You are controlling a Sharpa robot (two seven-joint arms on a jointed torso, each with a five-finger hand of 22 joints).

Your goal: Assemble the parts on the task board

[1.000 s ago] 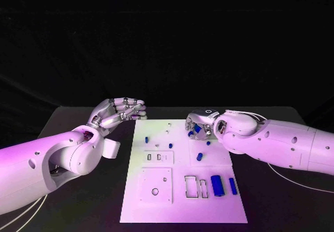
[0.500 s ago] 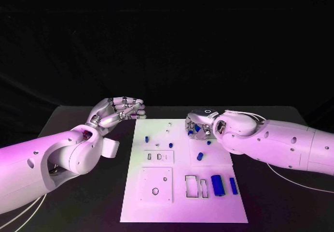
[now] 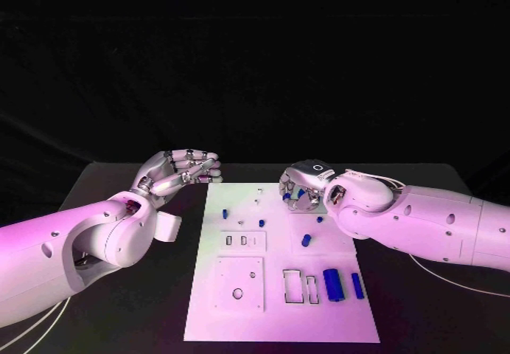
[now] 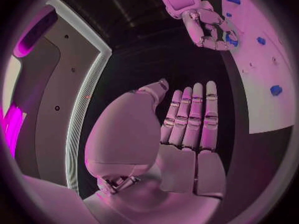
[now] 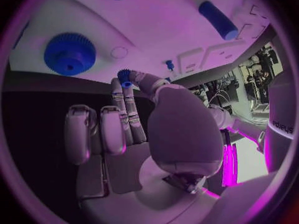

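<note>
- Nearest the robot, two smooth blue cylindrical parts (image 3: 332, 283) are lying side by side on the flat white rectangular task board (image 3: 278, 324), just beside two narrow rectangular slots (image 3: 298, 285) and a raised square plate (image 3: 237, 282) with round holes.
- Farther up the board, a short blue peg (image 3: 305, 239) is lying near the middle, with two smaller blue pieces (image 3: 224, 212) standing apart from it.
- The matte black bench (image 3: 425, 317) is showing as open strips along both long edges of the board.
- The right robot hand (image 3: 303, 190) is hovering over the board's far right corner, pinching a small blue part (image 5: 124, 77) between thumb and fingertip; a ridged blue gear (image 5: 70, 53) is lying on the board beyond it.
- The left robot hand (image 3: 183, 170) is hanging off the board's far left corner, fingers straight, close together, holding nothing.
</note>
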